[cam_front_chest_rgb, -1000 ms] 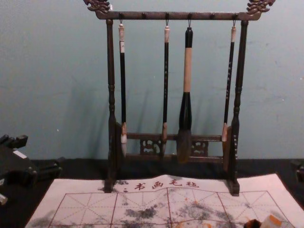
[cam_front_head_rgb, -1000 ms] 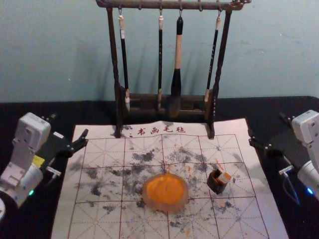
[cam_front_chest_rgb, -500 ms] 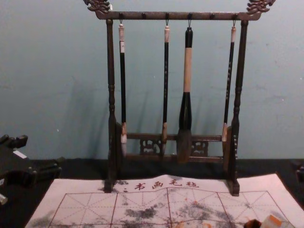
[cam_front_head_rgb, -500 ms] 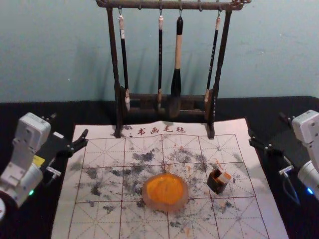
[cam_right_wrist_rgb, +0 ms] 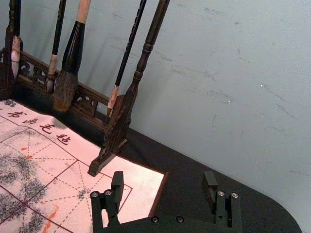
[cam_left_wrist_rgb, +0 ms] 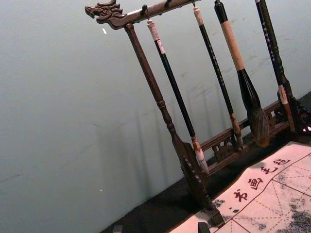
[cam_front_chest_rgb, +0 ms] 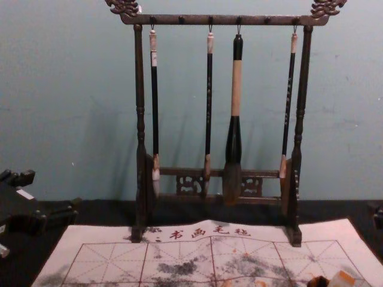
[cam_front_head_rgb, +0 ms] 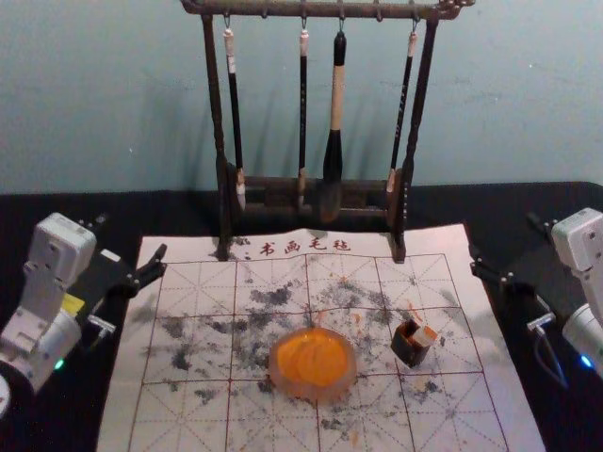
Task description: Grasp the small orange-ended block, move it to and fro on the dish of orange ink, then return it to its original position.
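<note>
Left claw (cam_front_head_rgb: pixel 131 237) hangs beside the mat's left edge, fingers spread, nothing between them. To its right, and closer to the robot, a round dish (cam_front_head_rgb: pixel 312 390) of orange ink sits on the stained calligraphy mat (cam_front_head_rgb: pixel 198 410). Farther right, between the dish and the right claw (cam_front_head_rgb: pixel 504 235), is the small orange-ended block (cam_front_head_rgb: pixel 425 338); it is left of the right claw and nearer the robot, tilted, and seems to rest in a little dark holder (cam_front_head_rgb: pixel 409 349). It looks light and fairly stiff, though whether it gives when squeezed is hard to tell. Its orange end may be wet and slippery, so the pale sides are the better place to pinch, clear of the ink and the holder's rim. A gentle, even squeeze should do; catching the rim could tip or lift the holder too. Right claw stands off the mat's right edge, its fingers wide apart and empty.
</note>
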`<action>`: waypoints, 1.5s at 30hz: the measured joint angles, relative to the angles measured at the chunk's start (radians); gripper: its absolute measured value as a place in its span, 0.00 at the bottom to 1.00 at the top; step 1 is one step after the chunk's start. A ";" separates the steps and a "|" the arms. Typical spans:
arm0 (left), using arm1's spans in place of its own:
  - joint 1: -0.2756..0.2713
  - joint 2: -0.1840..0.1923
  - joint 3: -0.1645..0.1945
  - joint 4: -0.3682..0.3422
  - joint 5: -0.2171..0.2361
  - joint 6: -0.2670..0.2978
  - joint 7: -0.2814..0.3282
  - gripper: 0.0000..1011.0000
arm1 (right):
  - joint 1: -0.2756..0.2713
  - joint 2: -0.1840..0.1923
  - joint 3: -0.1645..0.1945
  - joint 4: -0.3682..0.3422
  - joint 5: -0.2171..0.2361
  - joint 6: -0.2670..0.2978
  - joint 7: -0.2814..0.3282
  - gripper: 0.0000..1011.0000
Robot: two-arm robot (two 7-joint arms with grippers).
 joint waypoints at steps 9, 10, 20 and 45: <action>0.000 0.000 0.000 0.000 0.000 0.000 0.000 0.99 | 0.000 0.000 0.000 0.000 0.000 0.000 0.000 0.99; 0.000 0.000 0.000 0.000 0.000 0.000 0.000 0.99 | 0.000 0.000 0.000 0.000 0.000 0.000 0.000 0.99; 0.000 0.000 0.000 0.000 0.000 0.000 0.000 0.99 | 0.000 0.000 0.000 0.000 0.000 0.000 0.000 0.99; 0.000 0.000 0.000 0.000 0.000 0.000 0.000 0.99 | -0.161 0.097 0.111 -0.175 0.139 -0.090 0.226 0.99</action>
